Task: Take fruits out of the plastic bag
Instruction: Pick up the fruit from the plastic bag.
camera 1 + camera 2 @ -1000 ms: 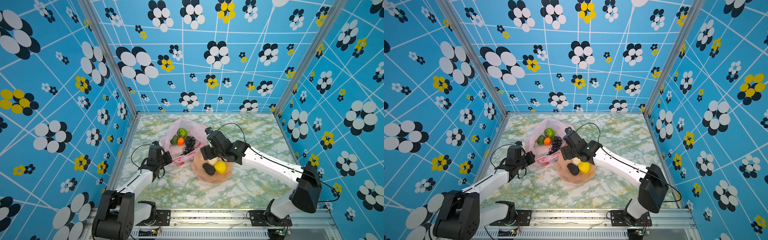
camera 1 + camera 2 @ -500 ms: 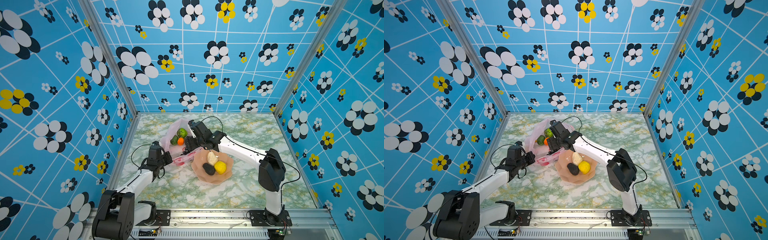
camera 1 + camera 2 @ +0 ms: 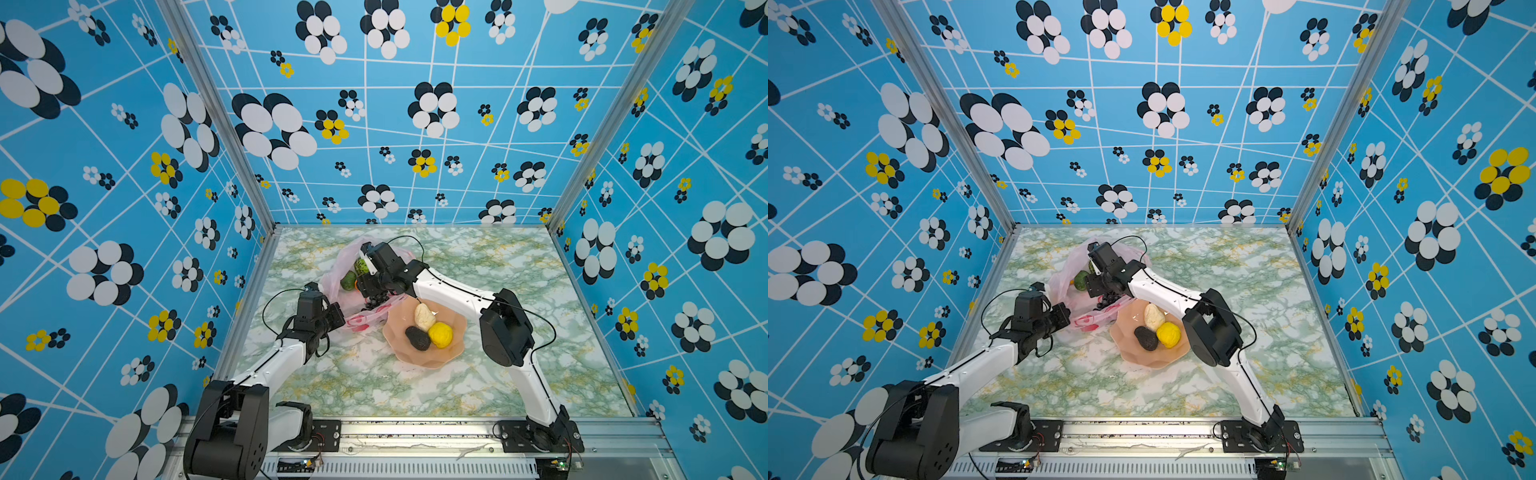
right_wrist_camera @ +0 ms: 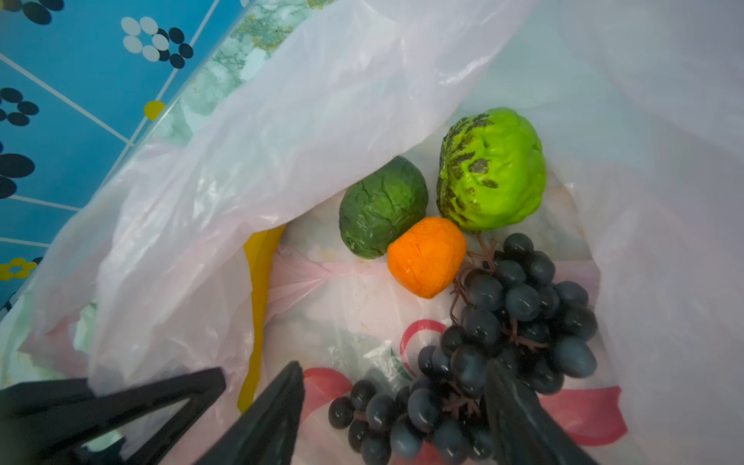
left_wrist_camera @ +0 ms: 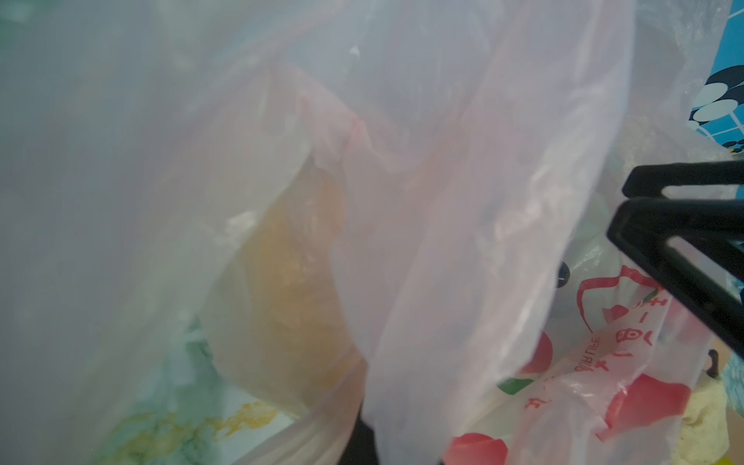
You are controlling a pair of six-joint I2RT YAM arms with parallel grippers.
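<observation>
The pink plastic bag (image 3: pixel 345 257) (image 4: pixel 322 120) lies open at the back left of the table. Inside it lie a dark grape bunch (image 4: pixel 503 334), an orange (image 4: pixel 426 257), a dark green lime (image 4: pixel 382 207), a bright green fruit (image 4: pixel 491 169) and part of a yellow banana (image 4: pixel 261 282). My right gripper (image 4: pixel 394 366) (image 3: pixel 376 291) reaches into the bag, open, its fingers either side of the grape bunch's lower end. My left gripper (image 3: pixel 337 318) (image 3: pixel 1063 316) is shut on the bag's near edge; bag film (image 5: pixel 443 201) fills the left wrist view.
A peach plate (image 3: pixel 453 357) sits just right of the bag, holding a pale piece (image 3: pixel 424 316), a dark avocado (image 3: pixel 417 337) and a lemon (image 3: pixel 440 334). The right forearm crosses above the plate's far edge. Patterned walls close in the marbled table.
My right gripper moved from beside the plate back and left into the bag, down over the grape bunch, and its fingers have narrowed. The left arm held still on the bag.
</observation>
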